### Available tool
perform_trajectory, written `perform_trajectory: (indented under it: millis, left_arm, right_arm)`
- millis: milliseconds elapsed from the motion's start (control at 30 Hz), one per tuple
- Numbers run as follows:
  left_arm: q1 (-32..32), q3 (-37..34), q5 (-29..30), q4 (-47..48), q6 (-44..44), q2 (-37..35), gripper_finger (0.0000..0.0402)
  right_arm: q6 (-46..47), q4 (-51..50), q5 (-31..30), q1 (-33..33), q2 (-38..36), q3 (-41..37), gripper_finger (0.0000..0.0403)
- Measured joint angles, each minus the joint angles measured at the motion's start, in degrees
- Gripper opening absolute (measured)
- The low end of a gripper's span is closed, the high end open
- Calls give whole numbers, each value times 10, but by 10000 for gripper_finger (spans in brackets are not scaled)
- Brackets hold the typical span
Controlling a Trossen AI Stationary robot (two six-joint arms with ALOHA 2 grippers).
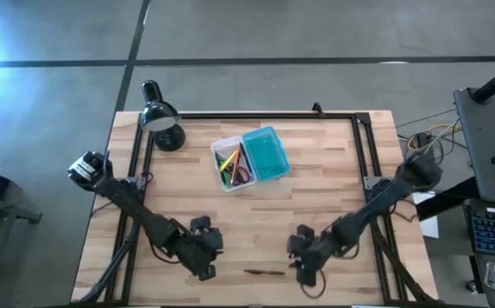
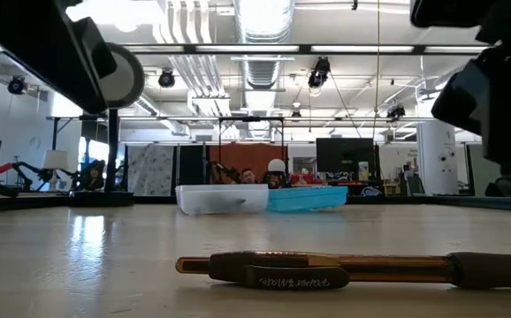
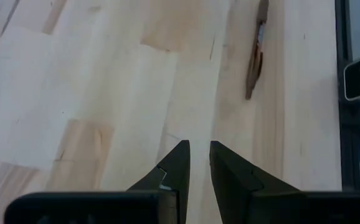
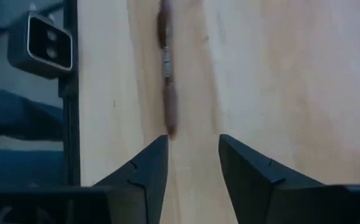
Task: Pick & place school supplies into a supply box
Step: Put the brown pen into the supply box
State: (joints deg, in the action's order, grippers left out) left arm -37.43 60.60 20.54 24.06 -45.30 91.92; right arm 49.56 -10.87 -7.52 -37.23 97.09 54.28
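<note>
The supply box (image 1: 249,160) lies open at the table's middle. Its clear tray half (image 1: 232,167) holds several coloured pens, and its teal lid half (image 1: 267,153) lies flat beside it. In the low view the supply box (image 2: 260,198) sits far back. One dark brown pen (image 1: 265,272) lies flat near the table's near edge, close in the low view (image 2: 326,268). My left gripper (image 1: 206,257) hovers left of the pen, fingers only slightly apart (image 3: 198,152); the pen (image 3: 256,56) lies ahead of it. My right gripper (image 1: 303,259) is open (image 4: 194,146) right of the pen, whose end (image 4: 169,124) lies just ahead of one fingertip.
A black desk lamp (image 1: 162,120) stands at the far left corner of the table. A black frame rail (image 1: 256,114) runs along the far edge and down both sides. Bare wood lies between the box and the pen.
</note>
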Motion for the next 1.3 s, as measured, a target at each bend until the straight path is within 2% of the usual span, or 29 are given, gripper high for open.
perform_trajectory:
  millis: [167, 400, 500, 700, 1067, 1300]
  left_arm:
    - [-17, 0, 3, 4, -9, 0, 46]
    - [-39, -10, 3, 6, -45, 0, 46]
    - [-47, -11, 6, 12, -60, 0, 46]
    - [-53, -12, 10, 19, -64, 0, 46]
    - [-58, -19, 12, 25, -54, -1, 46]
    - [-61, -21, 12, 25, -53, -1, 46]
  right_arm:
    - [-30, -28, -19, -19, 79, 67, 148]
    - [-37, -104, -11, -23, 166, 160, 206]
    - [-52, -134, -17, -23, 185, 193, 225]
    - [-71, -143, -60, -21, 188, 193, 239]
    - [-108, -141, -69, -23, 221, 208, 200]
    - [-130, -139, -66, -22, 245, 229, 144]
